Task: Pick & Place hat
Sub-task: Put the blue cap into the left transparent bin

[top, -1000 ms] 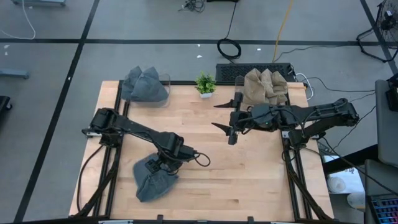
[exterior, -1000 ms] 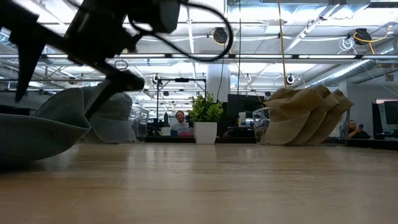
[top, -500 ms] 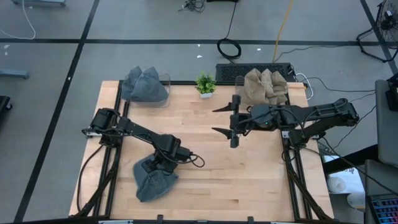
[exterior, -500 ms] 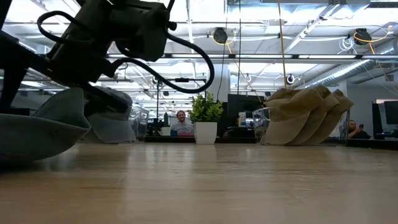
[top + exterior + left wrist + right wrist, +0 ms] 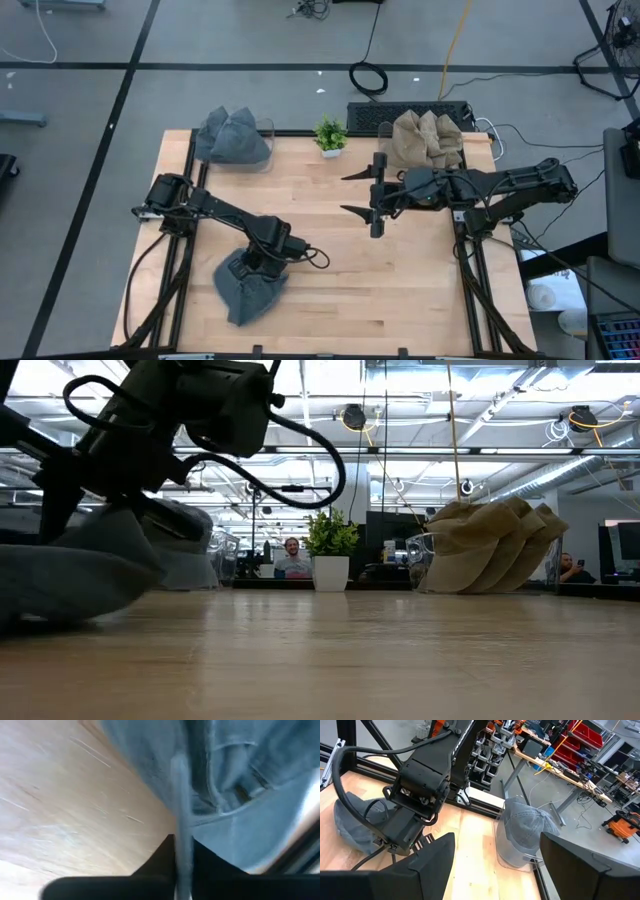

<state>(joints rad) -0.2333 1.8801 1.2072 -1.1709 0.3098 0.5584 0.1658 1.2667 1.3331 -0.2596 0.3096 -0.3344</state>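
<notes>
A blue-grey hat (image 5: 248, 292) lies crumpled on the wooden table (image 5: 400, 280) near its front left; it also shows in the low view (image 5: 75, 565) and the left wrist view (image 5: 240, 785). My left gripper (image 5: 260, 268) stands on the hat's far part, pointing steeply down, shut on its cloth. My right gripper (image 5: 346, 191) hangs open high above the table's middle, holding nothing; its own wrist view shows the fingers wide apart (image 5: 495, 870). My left gripper pinches a raised ridge of the hat's cloth (image 5: 182, 827) between its two fingers (image 5: 160, 857). The fingers come from above, slanting down. Whether the ridge is one layer or several, I cannot tell. The hat rests on the table below the fingers.
A stack of blue-grey hats (image 5: 233, 138) sits at the far left corner, a stack of tan hats (image 5: 425, 140) at the far right, and a small potted plant (image 5: 330, 135) stands between them. The middle and right of the table are bare wood.
My left gripper has sunk onto the hat and shut on its cloth. The hat has bunched up under the fingers, and in the low view its raised brim edge has dropped flatter. My right arm has kept still.
</notes>
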